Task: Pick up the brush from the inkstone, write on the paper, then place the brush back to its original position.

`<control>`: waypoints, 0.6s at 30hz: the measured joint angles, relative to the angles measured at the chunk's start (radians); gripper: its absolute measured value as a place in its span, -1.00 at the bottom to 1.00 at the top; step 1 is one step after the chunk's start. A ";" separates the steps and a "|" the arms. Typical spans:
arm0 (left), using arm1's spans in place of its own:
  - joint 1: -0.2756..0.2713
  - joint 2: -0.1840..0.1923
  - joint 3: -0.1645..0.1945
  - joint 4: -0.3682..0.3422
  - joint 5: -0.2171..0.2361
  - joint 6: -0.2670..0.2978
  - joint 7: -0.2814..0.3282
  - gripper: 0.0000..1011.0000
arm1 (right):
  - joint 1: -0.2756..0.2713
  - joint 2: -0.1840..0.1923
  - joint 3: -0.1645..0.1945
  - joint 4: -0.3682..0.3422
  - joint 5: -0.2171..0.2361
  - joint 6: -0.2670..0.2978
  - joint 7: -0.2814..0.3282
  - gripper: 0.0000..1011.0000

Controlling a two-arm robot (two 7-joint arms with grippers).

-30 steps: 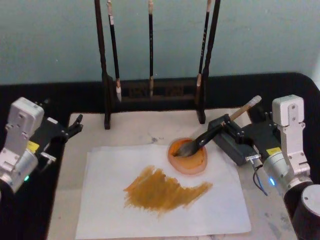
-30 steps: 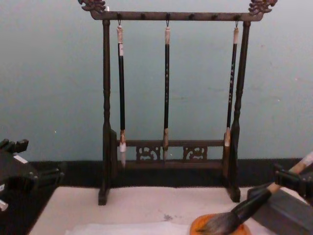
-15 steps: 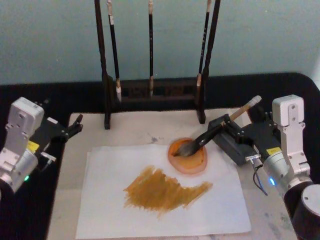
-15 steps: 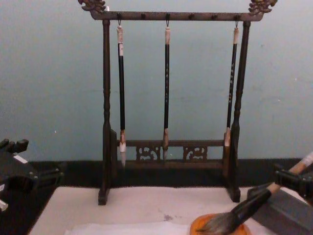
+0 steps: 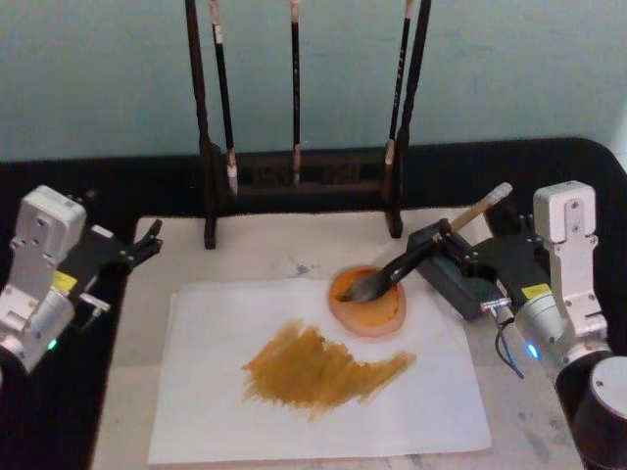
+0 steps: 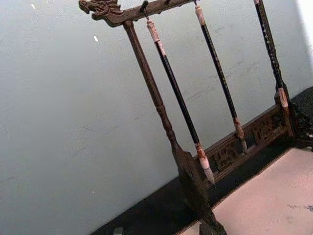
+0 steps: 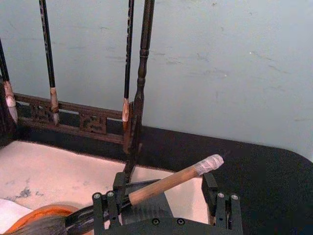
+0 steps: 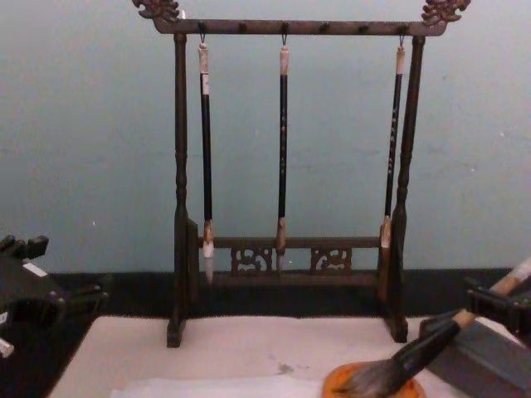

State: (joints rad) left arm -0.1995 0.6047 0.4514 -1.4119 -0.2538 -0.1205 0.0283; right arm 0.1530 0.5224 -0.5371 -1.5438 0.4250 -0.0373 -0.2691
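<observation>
The brush [image 5: 411, 259] lies tilted, its bristles in an orange dish [image 5: 368, 302] and its tan handle propped on the dark grey inkstone [image 5: 456, 279]. My right gripper [image 5: 480, 230] stands open around the upper handle, its fingers [image 7: 105, 198] on either side of it, the handle close to one of them. The paper [image 5: 206, 392] lies flat in front, with a broad orange-brown stroke [image 5: 323, 372] painted on it. From the chest, the brush [image 8: 415, 356] slants down into the dish [image 8: 365, 385]. My left gripper [image 5: 147, 240] rests open at the table's left edge, away from everything.
A dark wooden brush stand [image 5: 299, 181] with three thin black-handled brushes [image 8: 283, 149] stands at the back of the cream mat [image 5: 265, 255]. A black cloth [image 5: 147, 186] covers the table around the mat.
</observation>
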 joint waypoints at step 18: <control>0.000 0.000 0.000 0.000 0.000 0.000 0.000 1.00 | 0.000 0.000 0.000 0.000 0.000 0.000 0.000 0.98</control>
State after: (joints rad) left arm -0.1995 0.6047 0.4514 -1.4120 -0.2538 -0.1205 0.0283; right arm 0.1530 0.5224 -0.5371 -1.5438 0.4250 -0.0374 -0.2691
